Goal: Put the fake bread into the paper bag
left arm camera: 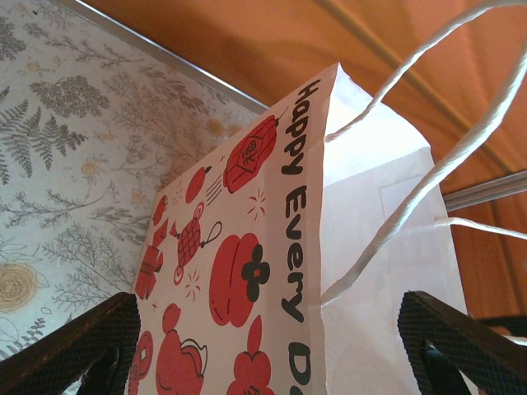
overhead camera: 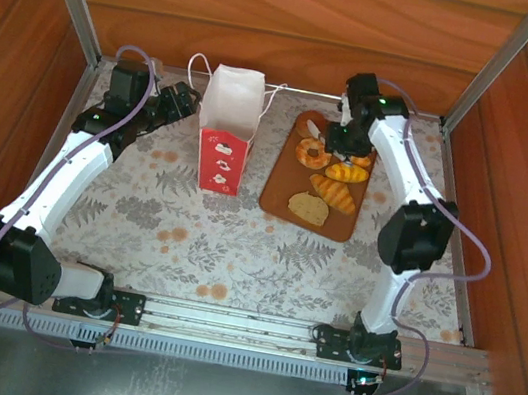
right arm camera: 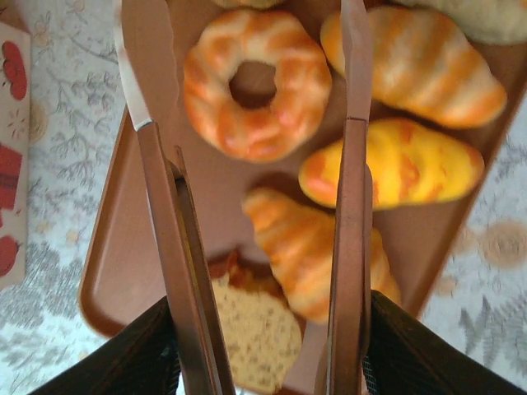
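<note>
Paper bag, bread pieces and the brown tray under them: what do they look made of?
Paper bag: thin matte white paper, creased, with printed red art and twisted string handles. Bread: likely soft foam or plastic, with slightly glossy painted stripes. Tray: probably smooth moulded plastic, uniform brown with a raised rim.

Bread (overhead camera: 334, 193) lies on board (overhead camera: 278, 192), right of paper bag (overhead camera: 224, 145).

Brown tray (overhead camera: 278, 192) flat on the right of the fern-patterned table (overhead camera: 187, 235), tongs (right arm camera: 160, 206) above its far half, wooden walls (overhead camera: 276, 7) on three sides.
</note>
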Tool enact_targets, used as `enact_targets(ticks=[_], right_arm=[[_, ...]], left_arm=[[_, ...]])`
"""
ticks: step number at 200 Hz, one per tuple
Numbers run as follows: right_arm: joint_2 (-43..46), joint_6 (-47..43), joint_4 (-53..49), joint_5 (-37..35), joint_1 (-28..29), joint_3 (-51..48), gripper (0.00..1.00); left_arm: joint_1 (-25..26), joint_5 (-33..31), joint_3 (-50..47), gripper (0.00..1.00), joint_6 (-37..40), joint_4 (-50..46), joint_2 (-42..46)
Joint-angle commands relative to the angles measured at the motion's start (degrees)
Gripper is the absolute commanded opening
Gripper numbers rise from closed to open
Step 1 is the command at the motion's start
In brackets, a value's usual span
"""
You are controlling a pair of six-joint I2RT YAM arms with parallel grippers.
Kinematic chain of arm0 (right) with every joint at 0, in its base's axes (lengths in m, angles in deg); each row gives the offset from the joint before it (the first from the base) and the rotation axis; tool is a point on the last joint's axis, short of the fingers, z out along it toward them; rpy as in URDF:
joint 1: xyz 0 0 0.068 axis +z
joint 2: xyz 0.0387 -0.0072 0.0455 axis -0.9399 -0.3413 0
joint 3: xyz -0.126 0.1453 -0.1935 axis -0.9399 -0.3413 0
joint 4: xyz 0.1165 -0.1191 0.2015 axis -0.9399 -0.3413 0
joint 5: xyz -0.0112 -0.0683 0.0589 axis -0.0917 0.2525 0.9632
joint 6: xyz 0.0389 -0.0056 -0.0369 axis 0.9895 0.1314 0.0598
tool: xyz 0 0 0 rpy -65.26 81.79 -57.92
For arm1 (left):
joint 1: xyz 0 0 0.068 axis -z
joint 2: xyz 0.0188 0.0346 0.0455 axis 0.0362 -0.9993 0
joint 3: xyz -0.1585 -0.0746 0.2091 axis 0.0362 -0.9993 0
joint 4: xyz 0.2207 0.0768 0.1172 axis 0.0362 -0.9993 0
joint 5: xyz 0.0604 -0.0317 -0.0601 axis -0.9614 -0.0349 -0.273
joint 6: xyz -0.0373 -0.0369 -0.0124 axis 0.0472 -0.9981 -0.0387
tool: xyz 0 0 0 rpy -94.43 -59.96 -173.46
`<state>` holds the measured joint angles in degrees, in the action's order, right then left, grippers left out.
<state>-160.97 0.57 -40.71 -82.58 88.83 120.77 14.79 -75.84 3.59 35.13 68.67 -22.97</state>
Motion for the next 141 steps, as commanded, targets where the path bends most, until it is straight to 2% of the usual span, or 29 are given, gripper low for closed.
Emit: enact_targets(ticks=[1,77,141], right_arm=[[-4.1,-2.8,-0.5,-2.4,0.6,6.3,0.58],[-16.1,-5.6,-2.9,-3.0,0.7,18.6,0.62],[-20.5,-6.2,-3.6,-3.0,1.0,21.1,0.63]], left_arm=[[-0.5,0.8,-0.3,0.87,0.1,-0.7,-0.4],[-0.6,0.9,0.2,0.87,-0.1,-0.8,-0.9],[-0.8,1.4,0.9,0.87,-0.1,-1.1,-2.2]])
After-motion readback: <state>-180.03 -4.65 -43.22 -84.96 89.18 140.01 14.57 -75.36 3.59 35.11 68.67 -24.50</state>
